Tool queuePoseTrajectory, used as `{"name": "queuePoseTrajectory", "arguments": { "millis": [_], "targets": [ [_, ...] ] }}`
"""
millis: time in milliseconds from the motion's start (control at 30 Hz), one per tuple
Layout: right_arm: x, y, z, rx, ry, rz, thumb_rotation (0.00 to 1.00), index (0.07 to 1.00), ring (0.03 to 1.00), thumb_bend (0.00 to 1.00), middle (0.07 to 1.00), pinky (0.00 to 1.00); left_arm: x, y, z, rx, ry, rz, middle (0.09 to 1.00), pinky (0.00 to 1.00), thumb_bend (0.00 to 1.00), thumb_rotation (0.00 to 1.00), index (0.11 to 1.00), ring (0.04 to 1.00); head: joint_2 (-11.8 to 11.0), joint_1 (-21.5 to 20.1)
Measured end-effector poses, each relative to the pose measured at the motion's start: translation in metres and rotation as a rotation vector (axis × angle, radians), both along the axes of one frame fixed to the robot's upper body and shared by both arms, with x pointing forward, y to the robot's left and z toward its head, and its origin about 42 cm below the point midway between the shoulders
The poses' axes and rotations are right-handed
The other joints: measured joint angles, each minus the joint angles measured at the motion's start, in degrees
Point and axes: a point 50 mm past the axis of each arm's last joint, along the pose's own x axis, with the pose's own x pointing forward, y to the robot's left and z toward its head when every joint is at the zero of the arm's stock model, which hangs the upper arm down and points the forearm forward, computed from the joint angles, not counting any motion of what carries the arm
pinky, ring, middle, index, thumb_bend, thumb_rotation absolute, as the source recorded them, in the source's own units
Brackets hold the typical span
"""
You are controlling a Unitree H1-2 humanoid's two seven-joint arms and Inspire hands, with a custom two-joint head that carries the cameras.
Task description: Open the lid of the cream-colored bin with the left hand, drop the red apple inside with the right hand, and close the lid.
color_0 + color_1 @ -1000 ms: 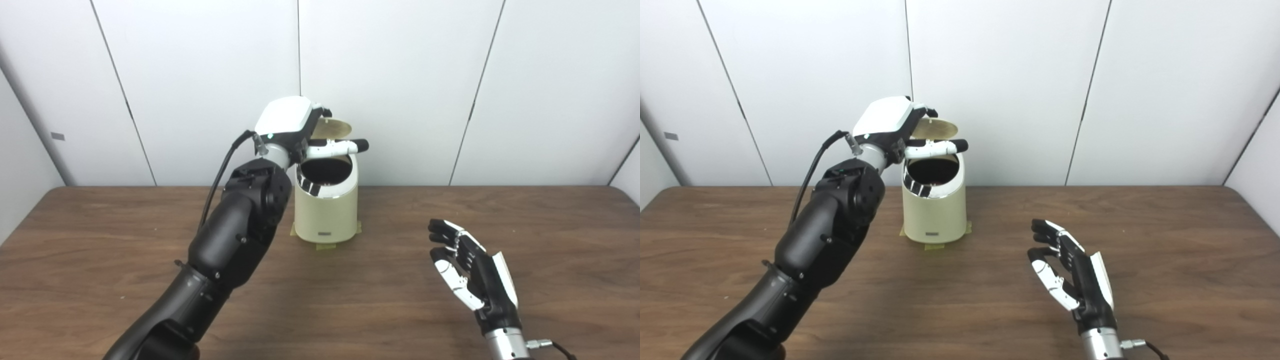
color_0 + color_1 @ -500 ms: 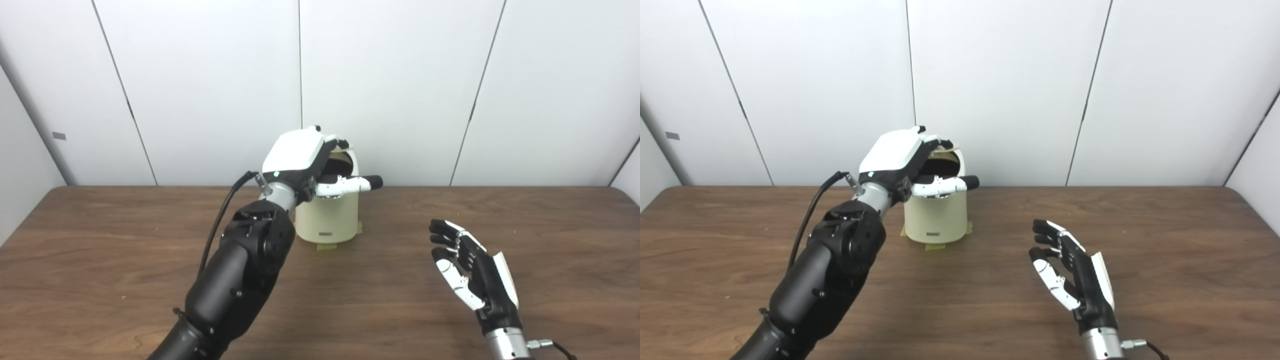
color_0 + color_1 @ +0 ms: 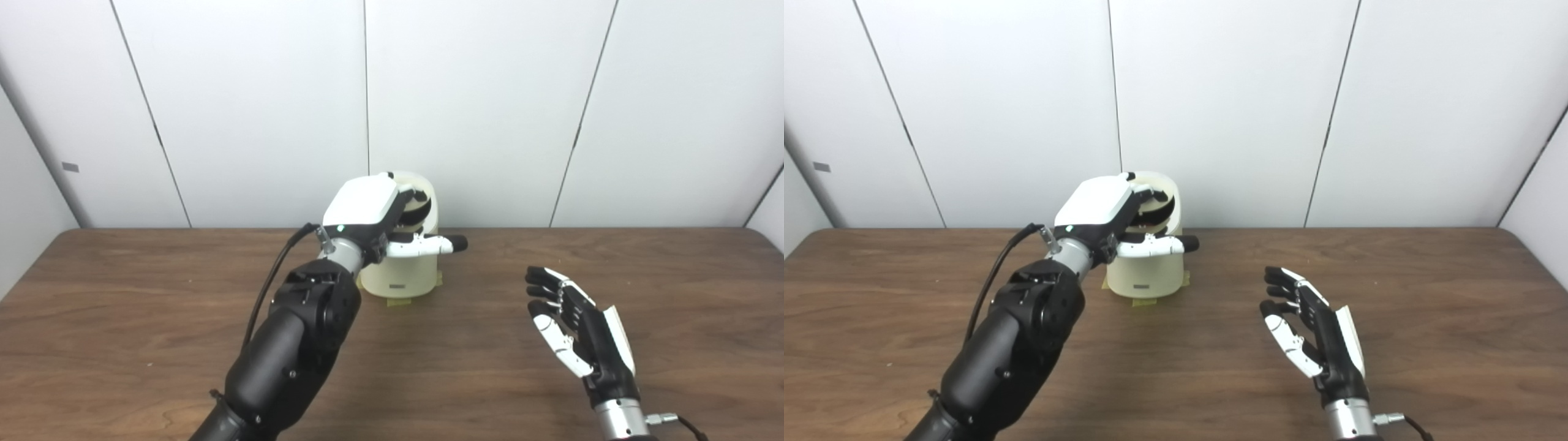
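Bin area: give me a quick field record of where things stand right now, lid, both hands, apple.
bin: cream-colored bin upright at the far side of the table, on tape patches
lid: lid lowered most of the way, a dark gap still showing under it
left hand: left hand on top of the bin, fingers curled over the lid
right hand: right hand open, empty, held apart from the bin, above the table
apple: not visible in either view

A bare test room, a lab by the look of it: plain white wall panels (image 3: 478, 110) with dark seams behind, one wood-grain table (image 3: 122, 306) in front, a bin (image 3: 1151, 275) taped to it at the far side.
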Motion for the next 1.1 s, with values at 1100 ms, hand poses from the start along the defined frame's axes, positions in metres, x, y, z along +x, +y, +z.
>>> {"name": "queuePoseTrajectory", "arguments": {
  "millis": [1100],
  "targets": [
    [-0.004,0.006,0.002,-0.008,0.057,-0.013,0.55,0.776,0.762,0.23,0.782,0.68,0.016,0.032,-0.043,-0.193,-0.015,-0.061,0.981,1.0,0.74,0.88,0.981,0.994,0.6,-0.7]
  ]
}}
